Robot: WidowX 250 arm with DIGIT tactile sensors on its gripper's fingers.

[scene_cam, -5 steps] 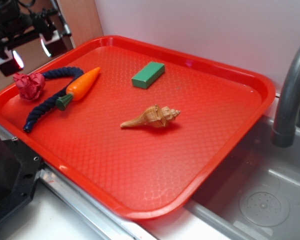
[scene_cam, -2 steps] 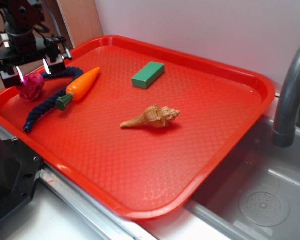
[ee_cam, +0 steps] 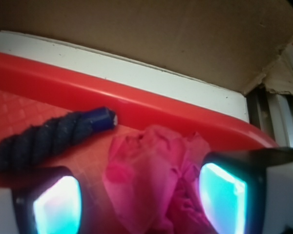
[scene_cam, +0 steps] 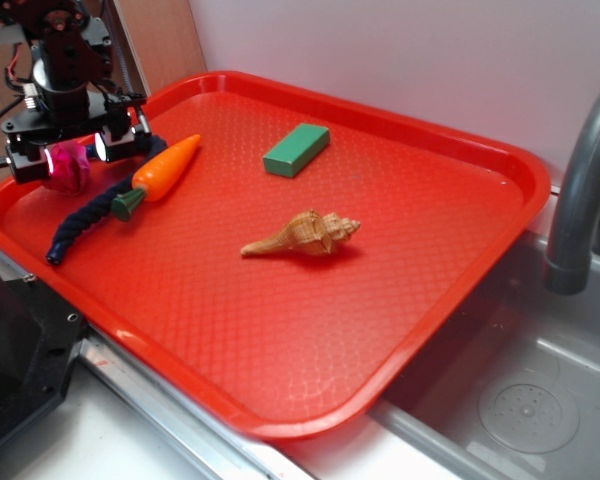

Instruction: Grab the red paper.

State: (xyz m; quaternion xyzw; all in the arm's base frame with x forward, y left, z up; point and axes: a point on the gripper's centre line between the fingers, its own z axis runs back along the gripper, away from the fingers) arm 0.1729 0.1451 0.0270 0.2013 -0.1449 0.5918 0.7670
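The red paper [scene_cam: 69, 169] is a crumpled pinkish wad lying at the far left corner of the red tray [scene_cam: 400, 300]. My gripper [scene_cam: 70, 158] has come down over it and stands open, one finger on each side of the wad. In the wrist view the red paper [ee_cam: 149, 178] fills the gap between the two glowing pads [ee_cam: 58, 207], and the gripper [ee_cam: 140, 202] has not closed on it. The right pad sits close against the paper, while a strip of tray floor shows beside the left pad.
A dark blue rope [scene_cam: 85, 210] lies just beside the paper, and its end [ee_cam: 95, 120] shows in the wrist view. An orange toy carrot [scene_cam: 165, 168], a green block [scene_cam: 296, 150] and a seashell [scene_cam: 305, 234] also lie on the tray. The tray rim [ee_cam: 136, 105] runs behind the paper. A sink and faucet [scene_cam: 580, 200] are at right.
The gripper moved right and down from above the tray's left corner onto the red paper, so its fingers now straddle the wad. The paper and other objects stayed put.
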